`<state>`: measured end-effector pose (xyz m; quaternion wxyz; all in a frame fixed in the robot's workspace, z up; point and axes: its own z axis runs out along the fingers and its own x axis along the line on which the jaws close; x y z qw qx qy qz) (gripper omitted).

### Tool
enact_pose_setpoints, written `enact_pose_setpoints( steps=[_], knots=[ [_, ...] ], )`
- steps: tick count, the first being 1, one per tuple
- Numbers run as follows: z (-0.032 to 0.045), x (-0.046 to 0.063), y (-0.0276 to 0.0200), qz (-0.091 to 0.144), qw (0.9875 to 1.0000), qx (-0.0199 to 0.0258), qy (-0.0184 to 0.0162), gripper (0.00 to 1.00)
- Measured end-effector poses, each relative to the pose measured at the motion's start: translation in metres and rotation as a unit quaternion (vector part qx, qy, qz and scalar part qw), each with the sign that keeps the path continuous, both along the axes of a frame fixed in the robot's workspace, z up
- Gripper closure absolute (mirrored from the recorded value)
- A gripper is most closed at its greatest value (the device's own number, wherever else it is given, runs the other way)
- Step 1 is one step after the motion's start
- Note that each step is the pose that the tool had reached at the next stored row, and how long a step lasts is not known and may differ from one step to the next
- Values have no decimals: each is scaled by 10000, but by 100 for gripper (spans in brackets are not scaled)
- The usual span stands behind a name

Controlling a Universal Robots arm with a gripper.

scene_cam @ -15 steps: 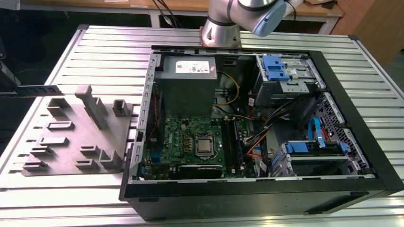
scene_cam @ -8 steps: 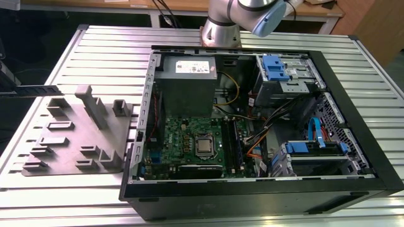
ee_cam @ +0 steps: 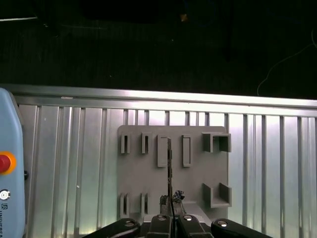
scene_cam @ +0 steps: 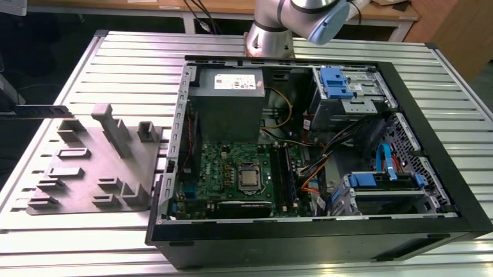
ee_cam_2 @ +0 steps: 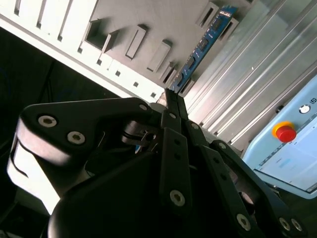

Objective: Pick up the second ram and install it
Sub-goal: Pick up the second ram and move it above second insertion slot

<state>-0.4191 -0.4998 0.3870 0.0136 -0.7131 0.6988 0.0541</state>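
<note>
The second ram (ee_cam_2: 207, 42) is a thin blue-green board held in my gripper's fingertips, in the air above the grey fixture plate (ee_cam_2: 148, 20). In the first wrist view the ram (ee_cam: 169, 163) shows edge-on as a dark line across the fixture plate (ee_cam: 148, 178). My gripper (ee_cam_2: 173, 96) holds the stick by its near end. Its black fingers (ee_cam: 167, 204) are pressed together with the thin stick between them. In the exterior view the fixture plate (scene_cam: 85, 173) lies at the left of the slatted table.
The open computer case (scene_cam: 431, 190) lies on the table at the exterior view's right, with the green motherboard (scene_cam: 231, 167) and its long black slots (scene_cam: 282, 173) inside. A light blue pendant (ee_cam_2: 292, 148) with a red button sits beside the fixture. Dark floor lies past the table edge (ee_cam: 158, 94).
</note>
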Motion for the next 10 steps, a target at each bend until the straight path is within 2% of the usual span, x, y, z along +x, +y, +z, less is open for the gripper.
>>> enact_pose_setpoints(
  steps=[3,10],
  knots=[
    [-1,50,0,-1,10000,0,0,92],
    [-1,291,0,-1,10000,1,1,92]
  ],
)
